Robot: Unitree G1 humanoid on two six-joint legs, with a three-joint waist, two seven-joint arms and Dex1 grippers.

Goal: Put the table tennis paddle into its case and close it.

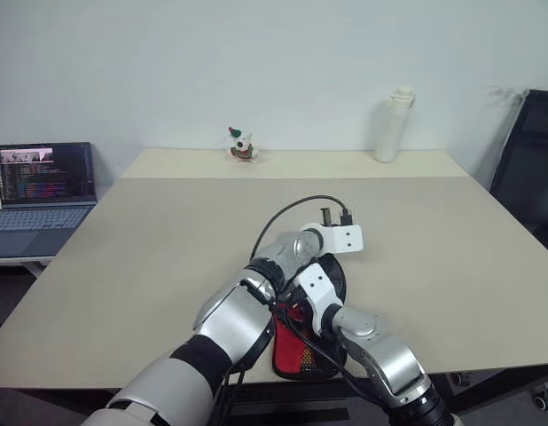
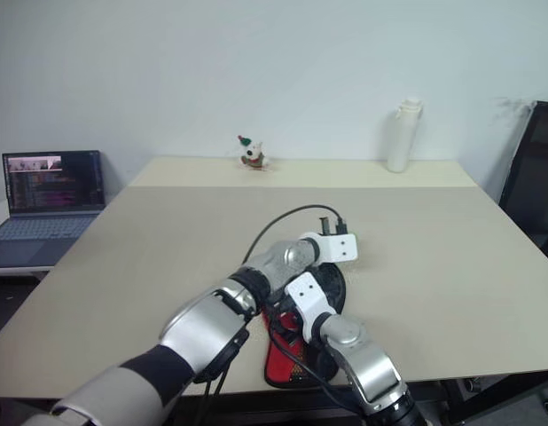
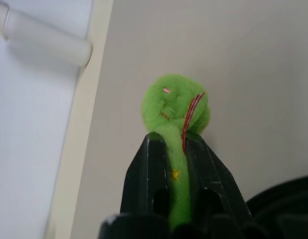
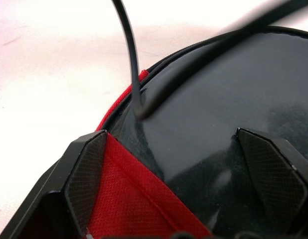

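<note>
The green zipper tag [image 3: 176,107] is pinched in the closed left tool [image 3: 177,149]. The right tool [image 4: 181,164], spread wide, is held over the case [image 1: 301,351], which lies beneath both tools on the desk [image 1: 123,257]. Zipping seems unfinished.

Zipper tag [image 3: 175,107]: fuzzy green plush. Case [image 4: 139,204]: red woven fabric. Case's black panel: smooth, slightly glossy. Table [image 1: 168,231]: matt.

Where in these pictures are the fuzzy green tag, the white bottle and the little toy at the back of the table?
green zipper tag [image 3: 175,107]: left wrist view, its fuzzy round head.
white bottle [image 1: 392,129]: left eye view, mid body.
small toy figure [image 1: 242,145]: left eye view, its middle.
</note>
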